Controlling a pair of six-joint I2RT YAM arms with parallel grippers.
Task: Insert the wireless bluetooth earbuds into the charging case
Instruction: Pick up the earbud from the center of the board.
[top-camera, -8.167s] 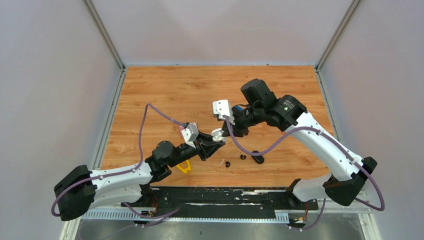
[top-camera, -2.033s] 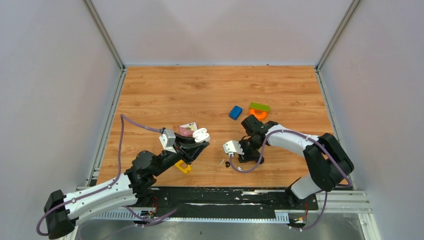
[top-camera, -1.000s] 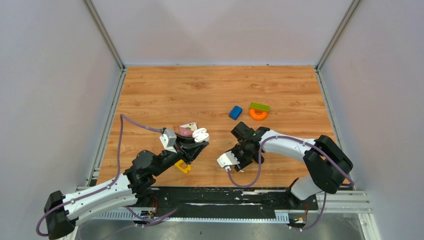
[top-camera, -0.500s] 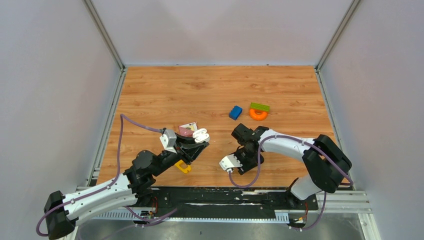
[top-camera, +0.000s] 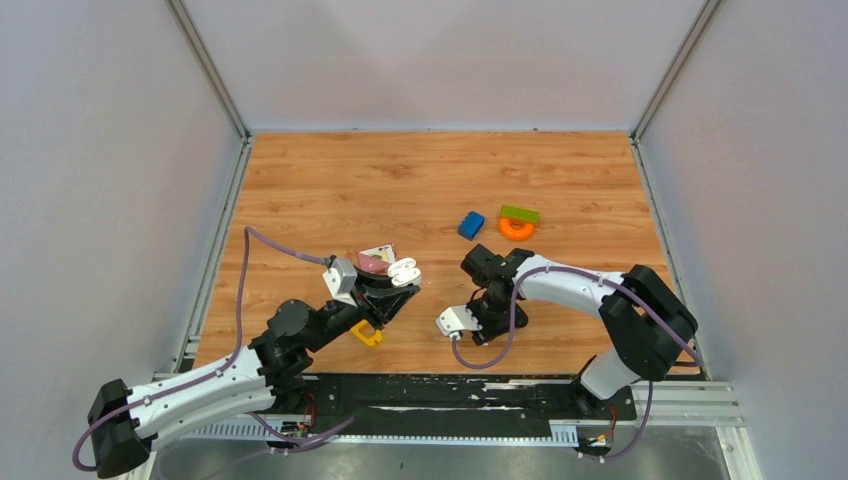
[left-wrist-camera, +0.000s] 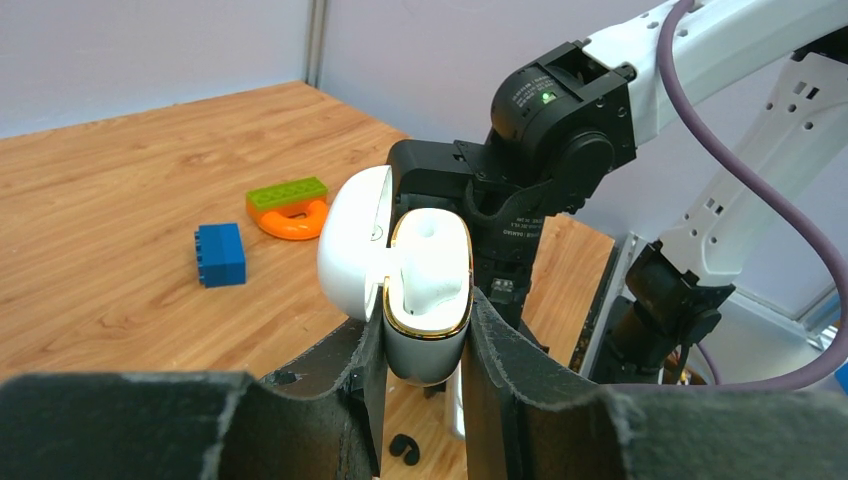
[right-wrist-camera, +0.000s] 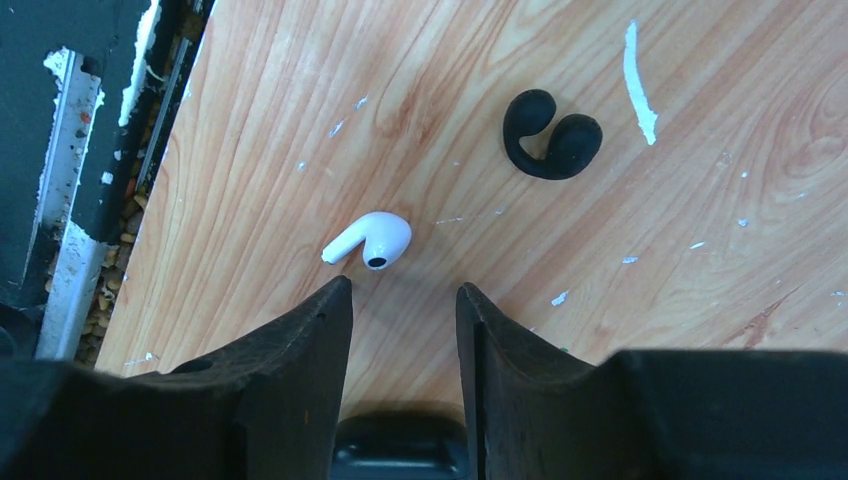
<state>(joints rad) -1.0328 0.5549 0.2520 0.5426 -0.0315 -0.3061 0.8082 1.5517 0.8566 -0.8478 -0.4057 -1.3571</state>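
My left gripper (left-wrist-camera: 425, 312) is shut on the white charging case (left-wrist-camera: 428, 270), held above the table with its lid (left-wrist-camera: 352, 245) open. In the top view the case (top-camera: 403, 270) sits at the left gripper's tip (top-camera: 397, 285). My right gripper (right-wrist-camera: 400, 290) is open and points down at the table. A white earbud (right-wrist-camera: 372, 240) with a short stem lies just ahead of its fingertips, apart from them. A black rounded earbud (right-wrist-camera: 550, 135) lies farther ahead to the right. One black earbud (left-wrist-camera: 404, 449) also shows below the case in the left wrist view. The other earbuds are hidden.
A blue block (top-camera: 470, 224), a green block (top-camera: 519, 213) and an orange ring (top-camera: 516, 229) lie behind the right arm. A yellow piece (top-camera: 366, 333) lies by the left gripper. The black base rail (right-wrist-camera: 90, 150) runs along the near table edge.
Eight seconds ago the right gripper was up at the case; it has since dropped to the table by the earbuds. In the last second it barely shifts. The left arm holds still.
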